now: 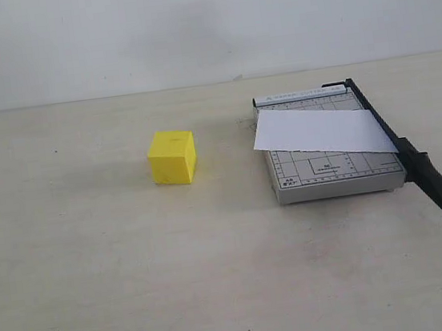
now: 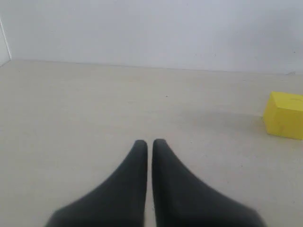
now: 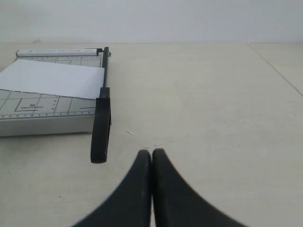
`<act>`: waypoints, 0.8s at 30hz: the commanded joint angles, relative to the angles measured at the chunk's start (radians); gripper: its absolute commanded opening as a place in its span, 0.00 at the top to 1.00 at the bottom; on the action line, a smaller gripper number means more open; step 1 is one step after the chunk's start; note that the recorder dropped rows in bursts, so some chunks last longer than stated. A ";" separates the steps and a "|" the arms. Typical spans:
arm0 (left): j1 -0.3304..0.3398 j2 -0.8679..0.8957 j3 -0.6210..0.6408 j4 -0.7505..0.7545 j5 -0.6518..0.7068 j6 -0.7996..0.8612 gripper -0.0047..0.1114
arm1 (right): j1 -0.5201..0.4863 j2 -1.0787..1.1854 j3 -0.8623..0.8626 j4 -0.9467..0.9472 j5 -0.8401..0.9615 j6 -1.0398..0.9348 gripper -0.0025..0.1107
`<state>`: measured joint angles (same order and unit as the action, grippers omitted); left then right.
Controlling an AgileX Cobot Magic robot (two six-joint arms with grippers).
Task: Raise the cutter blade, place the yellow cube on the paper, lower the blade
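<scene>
Nearest in the left wrist view: left pincer (image 2: 149, 142), dark tips pressed together, gripping nothing, low over the pale worktop (image 2: 71, 118). Off to one side and farther out, the yellow cube (image 2: 284, 116), flat on the bare worktop, clear of the pincer. Same posture in the right wrist view — right pincer (image 3: 151, 151) with tips together, empty, short of the cutter blade (image 3: 101, 123) and not touching it.

Seen from the exterior view, front to back: first an open stretch of worktop, then the thick rounded handle (image 1: 437, 187) of the blade, jutting past the near right corner of the grey gridded base (image 1: 335, 172). Blade down, flat along the base's right edge, hinged at the far right corner. Across the middle of the base, the paper (image 1: 322, 130), white and askew, right edge meeting the blade, left corner hanging a little past the base's left side. Whether tucked under the blade or merely against it — cannot tell. Left of the cutter and apart from it, about level with the paper, the cube, upright on one face, not on the paper. Behind everything, a plain white wall (image 1: 187, 24).
</scene>
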<state>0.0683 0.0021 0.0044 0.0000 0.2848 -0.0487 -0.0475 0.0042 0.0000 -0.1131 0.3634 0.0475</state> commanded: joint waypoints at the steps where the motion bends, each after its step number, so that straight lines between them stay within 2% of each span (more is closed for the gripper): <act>1: 0.001 -0.002 -0.004 0.000 -0.008 -0.004 0.92 | -0.002 -0.004 0.000 0.000 -0.005 -0.002 0.98; 7: 0.001 -0.002 -0.004 0.000 -0.008 -0.004 0.92 | -0.002 -0.004 0.000 0.000 -0.007 -0.002 0.98; 12: 0.001 -0.002 -0.004 0.000 -0.008 -0.004 0.92 | -0.002 -0.004 0.000 -0.084 -0.053 -0.126 0.98; 19: 0.001 -0.002 -0.004 0.000 -0.008 -0.004 0.92 | -0.002 -0.004 0.000 0.124 -0.334 -0.011 0.98; 24: 0.001 -0.002 -0.004 0.000 -0.008 -0.004 0.92 | -0.002 -0.004 0.000 0.159 -0.544 0.056 0.98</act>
<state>0.0683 0.0021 0.0044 0.0000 0.2848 -0.0487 -0.0475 0.0042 0.0000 0.0160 -0.0569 0.0620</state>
